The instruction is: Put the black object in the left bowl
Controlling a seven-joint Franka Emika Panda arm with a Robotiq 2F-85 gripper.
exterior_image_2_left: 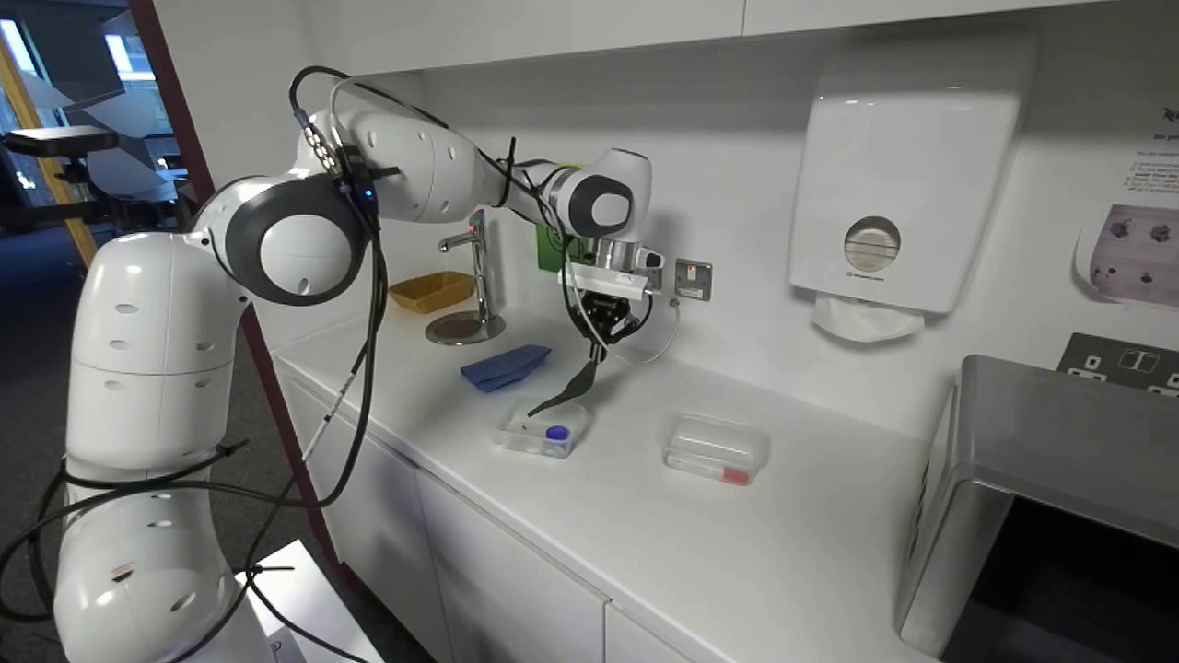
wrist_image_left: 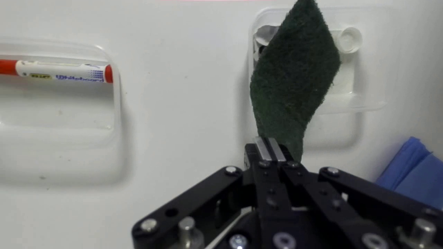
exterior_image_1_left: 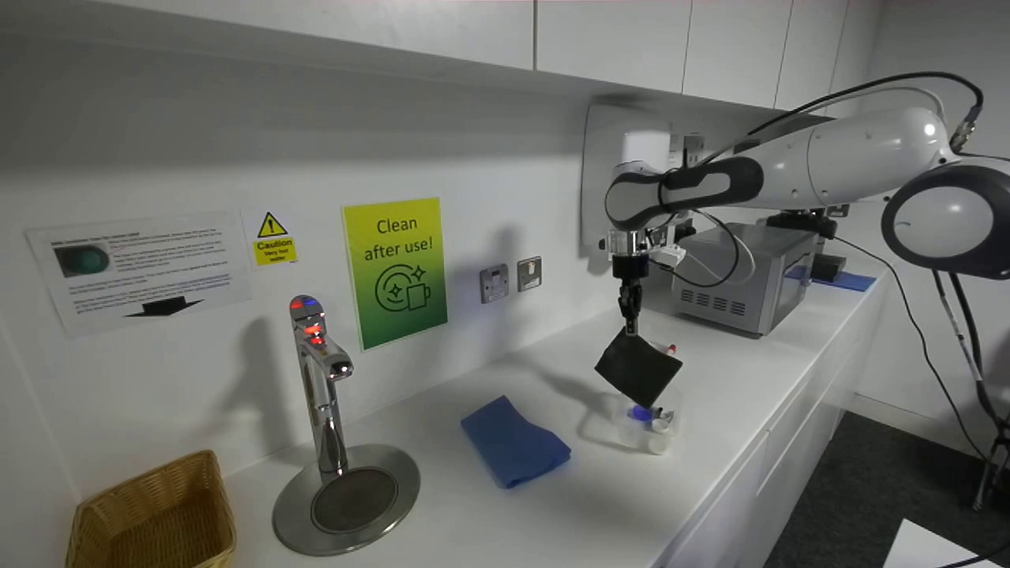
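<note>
White countertop (exterior_image_1_left: 584,513) stretches below wall cupboards (exterior_image_1_left: 611,39), with a chrome tap (exterior_image_1_left: 322,394) left of centre in an exterior view. Upper right in the wrist view, a dark scouring pad (wrist_image_left: 297,65) droops over part of the clear container (exterior_image_2_left: 518,442) that holds a round blue piece (exterior_image_2_left: 556,433); the gripper (wrist_image_left: 269,147) has its jaws closed on one end of the pad. Whether the free corner touches anything inside, I cannot tell. To place it well, I would ease the gripper toward the upper right of the wrist view until the pad centres over the container, lower its corner inside the rim, then part the jaws slowly so nothing snags.
</note>
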